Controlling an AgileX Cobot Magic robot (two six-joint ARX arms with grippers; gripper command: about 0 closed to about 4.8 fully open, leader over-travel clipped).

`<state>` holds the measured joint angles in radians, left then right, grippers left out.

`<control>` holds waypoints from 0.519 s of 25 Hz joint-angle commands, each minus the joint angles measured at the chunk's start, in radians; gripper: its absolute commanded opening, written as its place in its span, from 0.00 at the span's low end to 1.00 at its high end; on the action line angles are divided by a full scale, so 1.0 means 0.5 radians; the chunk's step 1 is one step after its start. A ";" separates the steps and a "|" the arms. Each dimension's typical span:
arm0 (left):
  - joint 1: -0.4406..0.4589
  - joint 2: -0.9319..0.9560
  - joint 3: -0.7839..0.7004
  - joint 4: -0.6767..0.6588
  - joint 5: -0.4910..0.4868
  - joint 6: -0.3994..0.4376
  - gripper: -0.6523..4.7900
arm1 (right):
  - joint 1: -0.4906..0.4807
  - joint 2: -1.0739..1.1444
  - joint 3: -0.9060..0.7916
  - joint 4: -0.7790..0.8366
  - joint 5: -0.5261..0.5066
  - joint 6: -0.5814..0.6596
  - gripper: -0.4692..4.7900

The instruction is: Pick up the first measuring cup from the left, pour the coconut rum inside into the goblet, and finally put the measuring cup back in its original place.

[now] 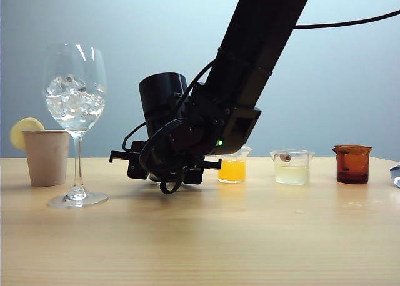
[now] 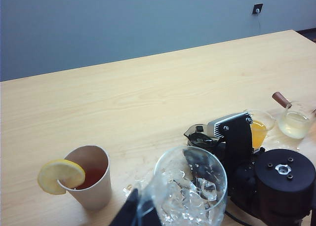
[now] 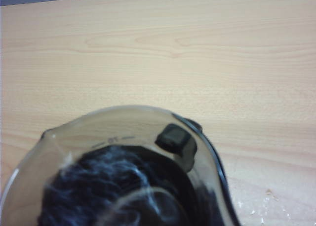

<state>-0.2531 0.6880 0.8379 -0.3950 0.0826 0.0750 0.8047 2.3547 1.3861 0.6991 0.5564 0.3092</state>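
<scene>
The first measuring cup [image 2: 200, 135], smoky grey glass, stands on the table just behind the goblet [image 2: 191, 186]; in the exterior view the arm hides it. My right gripper [image 2: 213, 143] is low at the cup, one grey-tipped finger [image 2: 235, 134] close beside it. In the right wrist view the cup's rim [image 3: 123, 118] fills the near frame, with dark blurred shapes behind the glass. Whether the jaws press on it does not show. The coconut rum cannot be made out. The goblet [image 1: 75, 98] holds ice cubes. Only a dark finger [image 2: 129, 212] of my left gripper shows, by the goblet.
A beige paper cup [image 1: 46, 156] with a lemon slice stands left of the goblet. Right of the arm stand an orange-liquid cup [image 1: 232, 168], a pale cloudy-liquid cup [image 1: 292, 167] and an amber cup [image 1: 353, 164] in a row. The wooden table [image 1: 250, 236] stretches toward the front.
</scene>
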 commanded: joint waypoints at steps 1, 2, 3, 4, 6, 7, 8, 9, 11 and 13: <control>0.002 -0.004 0.014 0.015 0.000 0.006 0.11 | 0.002 -0.004 0.003 0.001 -0.012 0.003 0.47; 0.002 -0.005 0.014 0.015 0.000 0.006 0.11 | 0.002 -0.004 0.003 0.002 -0.014 -0.021 0.47; 0.002 -0.004 0.014 0.015 0.000 0.006 0.11 | 0.004 -0.005 0.003 0.002 -0.030 -0.056 0.47; 0.002 -0.004 0.014 0.015 0.000 0.006 0.11 | 0.004 -0.008 0.003 0.002 -0.053 -0.101 0.47; 0.002 -0.004 0.014 0.015 0.000 0.006 0.11 | 0.005 -0.037 0.002 -0.022 -0.169 -0.237 0.47; 0.002 -0.004 0.014 0.015 0.000 0.006 0.11 | 0.005 -0.060 0.001 -0.037 -0.199 -0.268 0.47; 0.002 -0.004 0.014 0.015 0.000 0.006 0.11 | 0.005 -0.070 0.001 -0.037 -0.230 -0.268 0.47; 0.002 -0.004 0.014 0.015 0.000 0.006 0.11 | 0.005 -0.083 0.000 -0.040 -0.258 -0.268 0.47; 0.002 -0.004 0.014 0.015 -0.001 0.006 0.11 | 0.003 -0.125 -0.002 -0.040 -0.321 -0.269 0.47; 0.002 -0.004 0.014 0.015 0.000 0.006 0.11 | 0.003 -0.165 -0.002 -0.045 -0.341 -0.271 0.47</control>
<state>-0.2531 0.6880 0.8379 -0.3950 0.0826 0.0750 0.8043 2.2906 1.3800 0.6518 0.3908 0.1757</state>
